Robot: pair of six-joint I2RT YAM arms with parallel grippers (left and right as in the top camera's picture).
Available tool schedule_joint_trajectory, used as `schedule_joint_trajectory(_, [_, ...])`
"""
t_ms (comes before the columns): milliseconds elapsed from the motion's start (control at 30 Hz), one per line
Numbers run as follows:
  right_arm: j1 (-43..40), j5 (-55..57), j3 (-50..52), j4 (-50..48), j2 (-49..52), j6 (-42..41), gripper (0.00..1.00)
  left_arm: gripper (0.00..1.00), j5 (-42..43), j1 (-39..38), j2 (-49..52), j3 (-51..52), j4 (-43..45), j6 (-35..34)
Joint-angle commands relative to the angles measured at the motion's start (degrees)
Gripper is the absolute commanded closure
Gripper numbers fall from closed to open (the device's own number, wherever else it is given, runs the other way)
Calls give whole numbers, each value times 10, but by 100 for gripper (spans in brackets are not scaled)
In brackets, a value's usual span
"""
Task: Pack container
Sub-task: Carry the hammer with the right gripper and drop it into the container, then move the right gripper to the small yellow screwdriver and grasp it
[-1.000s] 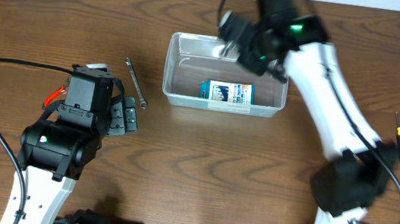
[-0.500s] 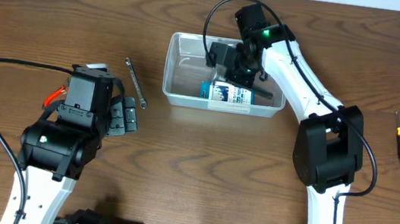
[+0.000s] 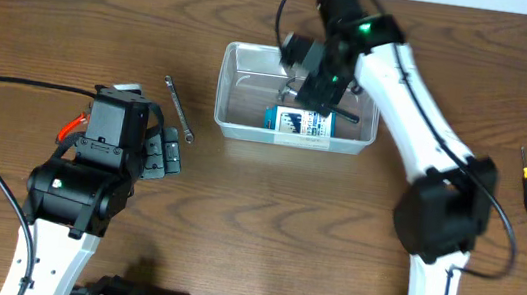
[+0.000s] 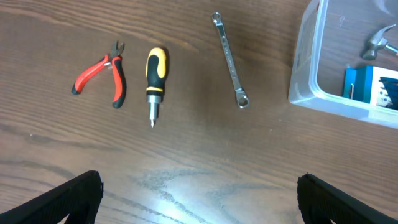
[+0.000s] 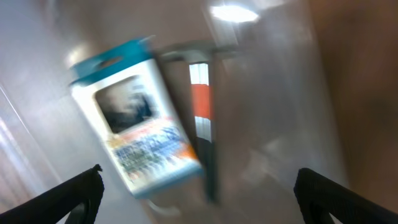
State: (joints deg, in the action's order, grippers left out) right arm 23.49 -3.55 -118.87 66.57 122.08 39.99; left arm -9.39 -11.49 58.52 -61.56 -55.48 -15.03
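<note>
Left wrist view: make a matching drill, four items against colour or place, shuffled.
Items:
1. pliers
2. screwdriver
3. wrench
4. blue package

Colour or place:
A. inside the container
B. yellow and black handle
C. red handles
D. bare silver metal, lying on the table

Pairs: 1-C, 2-B, 3-D, 4-A

Brown wood-grain table (image 3: 265, 218), glare patch
</note>
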Motion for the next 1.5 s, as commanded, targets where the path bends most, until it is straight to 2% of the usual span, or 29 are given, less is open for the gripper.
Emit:
schedule_joint_trajectory(0, [-51,118,-53,5,-122,-154,1,2,-3,-2,2,-4,-1,3])
schedule_joint_trajectory(133, [-165,144,-53,62,-190,-287,1,2,-3,-2,2,-4,-1,3])
schedule_joint_trajectory(267, [-318,123,-53,158,-205,-297,1,2,-3,-2,2,-4,-1,3])
schedule_joint_trajectory(400, [-457,113,-37,191,-193,-293,1,2,-3,-2,2,-4,-1,3])
schedule_joint_trajectory(600, [-565,56,-31,228,-210,-323,1,2,-3,-2,2,-4,3,3])
schedule_joint_trajectory(733, [-598,13,-24,250,-258,-338,1,2,-3,-2,2,-4,4,3])
schedule_joint_trajectory(867, [-586,1,28,267,-326,-340,1,2,-3,-2,2,-4,4,3])
schedule_joint_trajectory(1033, [-569,7,181,238,-412,-329,1,2,-3,-2,2,-4,4,3])
schedule_joint_trajectory(1133, [-569,8,281,182,-438,-283,1,2,-3,-2,2,-4,4,3])
schedule_joint_trajectory(1300, [-570,8,376,50,-402,-171,1,2,-3,-2,2,-4,4,3])
schedule_joint_trajectory(1467, [-577,57,356,-24,-286,-156,1,2,-3,-2,3,-4,3,3])
